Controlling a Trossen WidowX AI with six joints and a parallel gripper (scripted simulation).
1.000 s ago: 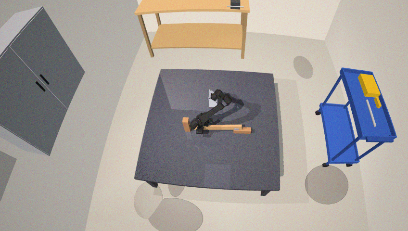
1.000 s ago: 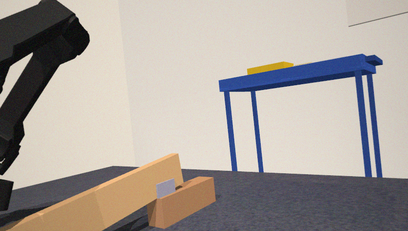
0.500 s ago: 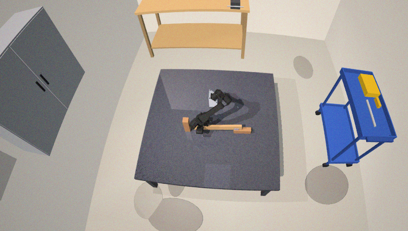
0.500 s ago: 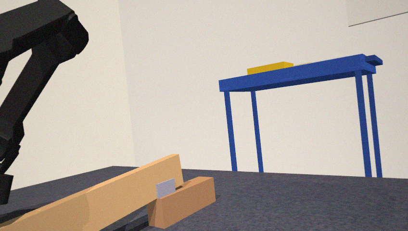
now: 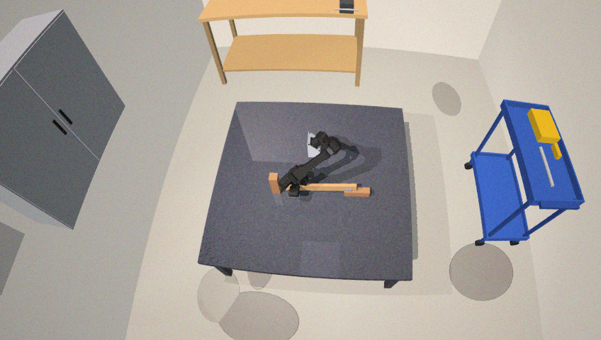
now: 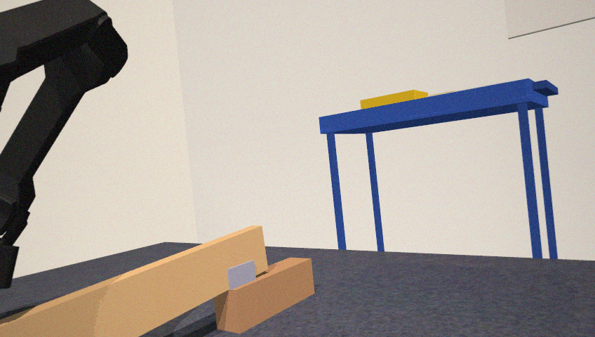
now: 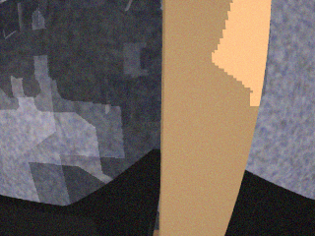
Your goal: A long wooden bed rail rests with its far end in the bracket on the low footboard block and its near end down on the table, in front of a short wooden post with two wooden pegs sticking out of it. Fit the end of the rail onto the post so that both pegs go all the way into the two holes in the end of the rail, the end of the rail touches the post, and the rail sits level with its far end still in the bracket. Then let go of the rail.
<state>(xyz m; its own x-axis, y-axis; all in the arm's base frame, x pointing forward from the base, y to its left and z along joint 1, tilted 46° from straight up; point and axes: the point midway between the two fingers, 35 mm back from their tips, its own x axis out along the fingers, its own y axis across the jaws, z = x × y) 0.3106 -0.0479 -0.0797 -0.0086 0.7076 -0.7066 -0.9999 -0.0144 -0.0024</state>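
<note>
The wooden post stands upright on the table. The long rail runs from beside it to the low footboard block, with its far end in the grey bracket. In the exterior view the rail runs about parallel to the block and looks nearly level. My gripper is shut on the rail close to its post end, one finger on each side. The arm partly hides that end. I cannot make out the pegs or holes, nor tell whether rail and post touch.
The dark table bears all of these parts. The arm's base stands behind the rail. A blue cart, a wooden bench and a grey cabinet stand away from the table.
</note>
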